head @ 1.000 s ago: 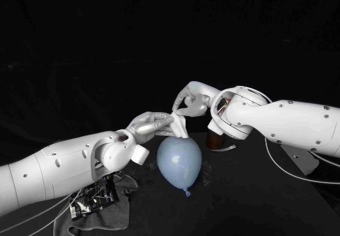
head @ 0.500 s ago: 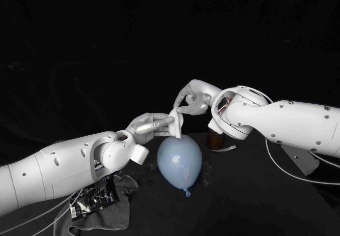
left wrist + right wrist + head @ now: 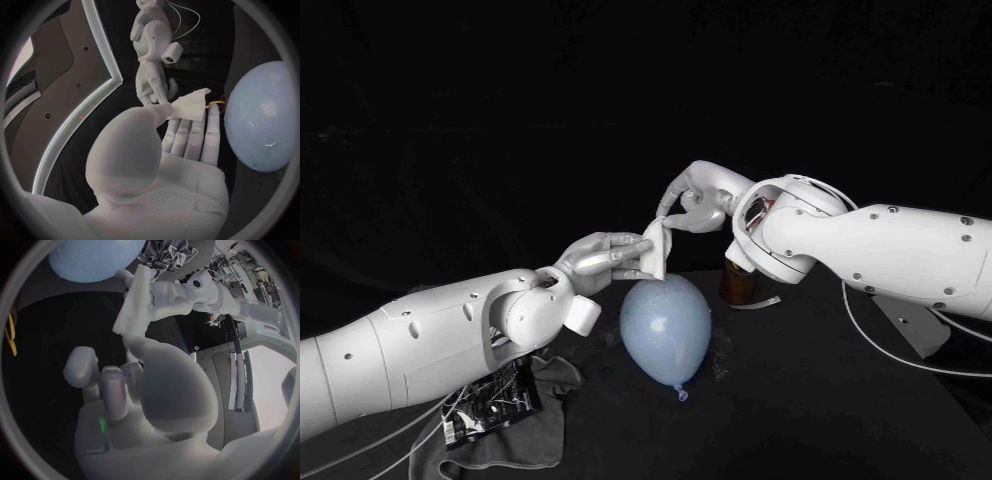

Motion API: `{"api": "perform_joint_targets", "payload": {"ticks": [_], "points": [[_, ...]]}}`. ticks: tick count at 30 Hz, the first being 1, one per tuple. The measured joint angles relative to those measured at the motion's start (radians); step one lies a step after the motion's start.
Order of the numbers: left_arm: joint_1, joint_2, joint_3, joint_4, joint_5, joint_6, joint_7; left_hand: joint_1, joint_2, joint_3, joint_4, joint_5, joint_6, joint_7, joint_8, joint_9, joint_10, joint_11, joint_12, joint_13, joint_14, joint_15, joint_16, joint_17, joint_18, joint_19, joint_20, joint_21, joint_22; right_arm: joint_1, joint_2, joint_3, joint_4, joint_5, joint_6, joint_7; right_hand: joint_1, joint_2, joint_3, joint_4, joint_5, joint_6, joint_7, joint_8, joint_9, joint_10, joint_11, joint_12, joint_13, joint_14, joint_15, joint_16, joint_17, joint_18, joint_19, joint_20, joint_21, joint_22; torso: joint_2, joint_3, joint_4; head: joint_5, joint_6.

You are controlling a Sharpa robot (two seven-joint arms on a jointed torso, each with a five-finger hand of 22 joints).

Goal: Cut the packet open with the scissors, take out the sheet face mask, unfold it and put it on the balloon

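Sheet face mask (image 3: 656, 250) held folded above the balloon (image 3: 665, 325).
Right hand pinched its edge, left hand part open around it.

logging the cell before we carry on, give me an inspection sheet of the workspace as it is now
surface: black table, a grey cloth at its near left.
job's things: sheet face mask, folded, held just over the blue balloon, contact cannot be told; packet lies on the cloth.
clutter: brown cylinder behind the balloon, a white strip beside it.
hands: left hand is part open at the mask's lower part; right hand pinches its upper end.
cables: white cable hangs under the right arm.
surroundings: dark backdrop, nothing seen.
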Motion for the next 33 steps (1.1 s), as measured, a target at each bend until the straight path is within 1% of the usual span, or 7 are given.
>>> {"api": "perform_joint_targets", "payload": {"ticks": [5, 10, 16, 22, 24, 27, 33], "points": [[-0.002, -0.003, 0.0, 0.0, 0.003, 0.005, 0.0, -0.008, -0.001, -0.029, 0.017, 0.0, -0.011, -0.004, -0.012, -0.011, -0.006, -0.005, 0.0, 0.0, -0.028, 0.005, -0.019, -0.004, 0.0, -0.032, 0.001, -0.019, 0.0, 0.0, -0.002, 0.0, -0.004, -0.001, 0.0, -0.001, 0.0, 0.0, 0.002, -0.002, 0.0, 0.0, 0.0, 0.0, 0.0, 0.0, 0.0, 0.0, 0.0, 0.0, 0.0, 0.0, 0.0, 0.0, 0.003, -0.003, 0.003, 0.0, 0.0, 0.0, 0.0, 0.0, 0.002], [-0.003, -0.003, 0.0, 0.0, 0.005, 0.008, 0.0, -0.028, -0.018, -0.067, 0.035, 0.0, -0.011, -0.004, -0.021, -0.02, -0.005, -0.005, 0.0, 0.0, -0.034, 0.005, -0.023, -0.006, -0.001, -0.045, 0.002, -0.023, -0.001, 0.0, -0.001, 0.0, -0.005, -0.001, 0.002, -0.003, 0.0, 0.0, 0.002, -0.002, 0.0, -0.001, -0.001, -0.001, 0.0, 0.0, 0.0, 0.0, -0.001, 0.0, 0.0, 0.001, 0.0, 0.0, 0.003, -0.003, 0.003, 0.0, 0.0, 0.0, 0.0, 0.0, 0.003], [-0.003, -0.003, 0.0, 0.0, 0.009, 0.009, 0.002, -0.032, -0.014, -0.082, 0.048, 0.0, -0.011, -0.004, -0.022, -0.025, -0.005, -0.006, 0.0, 0.0, -0.034, 0.005, -0.027, -0.006, -0.001, -0.052, 0.002, -0.027, -0.001, 0.0, 0.003, 0.0, -0.006, -0.001, 0.003, -0.003, 0.0, 0.0, 0.002, -0.002, 0.0, 0.002, 0.002, -0.001, 0.0, 0.0, 0.0, 0.0, -0.001, 0.0, 0.0, 0.003, -0.001, 0.0, 0.003, -0.003, 0.003, -0.001, 0.0, 0.0001, -0.0001, 0.001, 0.0], [-0.003, -0.003, 0.0, 0.0, 0.013, 0.009, 0.002, -0.029, -0.011, -0.091, 0.052, 0.0, -0.011, -0.004, -0.026, -0.027, 0.004, -0.015, 0.0, 0.001, -0.034, 0.005, -0.027, -0.006, -0.002, -0.052, 0.002, -0.031, -0.001, 0.0, 0.006, 0.0, -0.01, -0.001, 0.003, -0.004, 0.0, 0.0, 0.002, -0.002, 0.0, 0.002, 0.002, 0.001, 0.0, 0.0, 0.0, 0.0, 0.0, 0.0, 0.0, 0.003, -0.001, 0.0, 0.003, -0.003, 0.003, -0.001, 0.0, 0.0, 0.0, 0.002, -0.002], [-0.003, -0.003, 0.0, 0.0, 0.015, 0.009, 0.003, -0.022, -0.004, -0.094, 0.055, 0.0, -0.004, -0.004, -0.026, -0.029, 0.006, -0.017, 0.0, 0.001, -0.034, 0.005, -0.027, -0.006, -0.002, -0.052, 0.002, -0.031, -0.001, 0.0, 0.007, 0.0, -0.011, -0.001, 0.003, -0.004, 0.0, 0.0, 0.002, -0.002, 0.0, 0.002, 0.002, 0.001, 0.001, 0.0, 0.0, 0.0, 0.0, 0.0, 0.0, 0.003, -0.001, 0.0, 0.003, -0.003, 0.003, -0.001, 0.0, -0.0002, 0.0, 0.002, -0.002], [-0.003, -0.003, 0.0, 0.0, 0.019, 0.008, 0.003, -0.023, 0.038, -0.092, 0.071, 0.0, 0.007, 0.0, -0.026, -0.032, 0.015, -0.018, 0.0, 0.001, -0.034, 0.005, -0.027, -0.006, -0.002, -0.052, 0.002, -0.031, -0.001, 0.0, 0.007, 0.0, -0.012, -0.001, 0.004, -0.004, 0.0, 0.0, 0.002, -0.002, 0.0, 0.002, 0.002, 0.001, 0.001, 0.0, 0.0, 0.0, 0.0, 0.0, 0.0, 0.002, -0.001, 0.0, 0.003, -0.003, 0.003, -0.001, 0.0, -0.0004, -0.0001, 0.002, -0.002], [-0.003, -0.003, 0.0, -0.002, 0.03, 0.006, 0.005, -0.009, 0.082, -0.084, 0.095, 0.0, 0.024, -0.001, -0.026, -0.034, 0.018, -0.022, 0.0, 0.001, -0.03, 0.002, -0.031, -0.006, -0.002, -0.052, 0.002, -0.031, -0.001, 0.0, 0.007, 0.0, -0.014, -0.001, 0.004, -0.005, -0.003, -0.003, 0.002, -0.002, 0.0, 0.002, 0.002, 0.001, 0.001, 0.0, 0.0, 0.0, 0.0, 0.0, 0.0, 0.001, 0.0, 0.0, 0.003, -0.003, 0.003, 0.0, 0.0, -0.0001, -0.0001, 0.003, -0.002]]}}
